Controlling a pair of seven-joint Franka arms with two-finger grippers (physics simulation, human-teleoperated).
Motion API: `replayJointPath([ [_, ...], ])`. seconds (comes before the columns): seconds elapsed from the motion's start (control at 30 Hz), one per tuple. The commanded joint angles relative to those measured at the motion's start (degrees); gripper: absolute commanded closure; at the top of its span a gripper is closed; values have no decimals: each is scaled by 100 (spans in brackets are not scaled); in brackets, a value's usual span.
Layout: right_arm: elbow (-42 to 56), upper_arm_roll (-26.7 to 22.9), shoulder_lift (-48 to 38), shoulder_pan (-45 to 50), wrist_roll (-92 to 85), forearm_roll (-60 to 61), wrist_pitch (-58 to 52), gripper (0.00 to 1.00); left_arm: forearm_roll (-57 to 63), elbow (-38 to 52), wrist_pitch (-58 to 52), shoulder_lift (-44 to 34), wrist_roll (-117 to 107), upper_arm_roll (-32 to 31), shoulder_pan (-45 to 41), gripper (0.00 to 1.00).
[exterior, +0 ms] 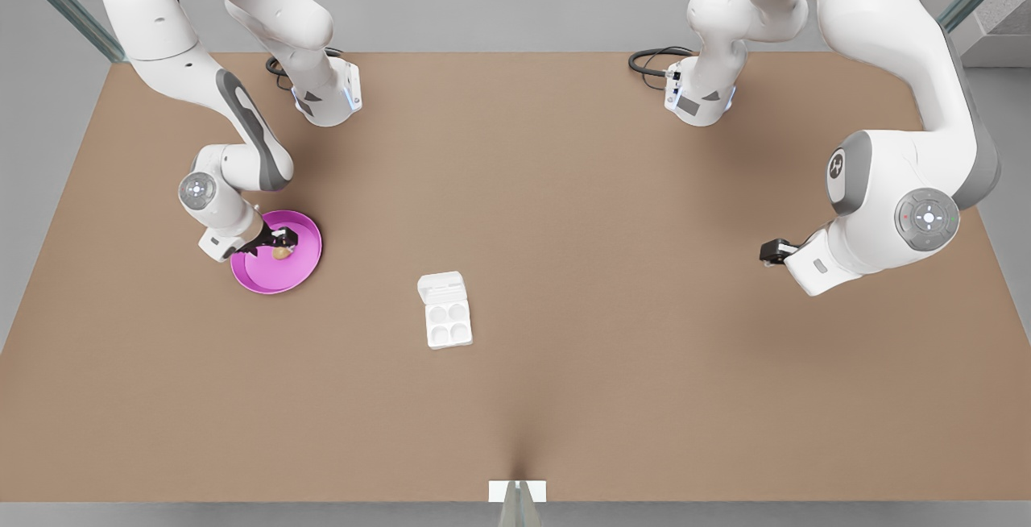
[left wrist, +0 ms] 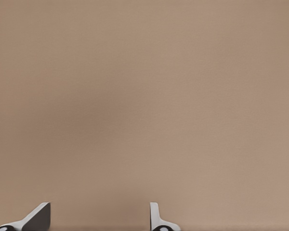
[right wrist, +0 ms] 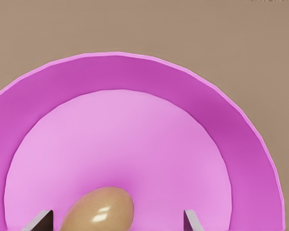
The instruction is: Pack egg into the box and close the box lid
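The tan-brown egg [right wrist: 100,210] lies in a round pink plate [right wrist: 135,139] at the front view's left. My right gripper [right wrist: 116,222] is low over the plate, open, its fingers on either side of the egg [exterior: 281,252], which sits nearer one finger. In the front view that gripper [exterior: 278,243] hangs over the plate's [exterior: 274,275] middle. The white box [exterior: 448,342] sits mid-table with its four cups bare. The box lid [exterior: 442,286] is swung open on the far side. My left gripper [left wrist: 98,219] is open over bare table, at the front view's right [exterior: 773,251].
The brown table [exterior: 564,188] stretches between plate and box. Both arm bases [exterior: 326,96] [exterior: 699,96] stand at the far edge with black cables. A small white bracket [exterior: 516,491] sits at the near edge.
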Motion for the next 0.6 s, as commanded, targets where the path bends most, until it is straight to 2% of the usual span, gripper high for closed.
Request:
replayJointPath([
  [0.0, 10, -2, 3, 14, -64, -1, 3, 0, 3, 0, 10, -5, 0, 1, 0, 0],
  [0.3, 27, 7, 82, 67, 6, -1, 20, 0, 3, 0, 2, 3, -9, 1, 0, 0],
  [0.37, 27, 7, 82, 67, 6, -1, 91, 22, 3, 0, 1, 3, -9, 1, 0, 0],
  [0.43, 27, 7, 82, 76, 15, -1, 99, 29, 3, 0, 2, 12, -9, 1, 0, 0],
  [0.57, 27, 7, 117, 58, 15, 8, 161, 29, 3, 0, 2, 12, -9, 1, 0, 0],
])
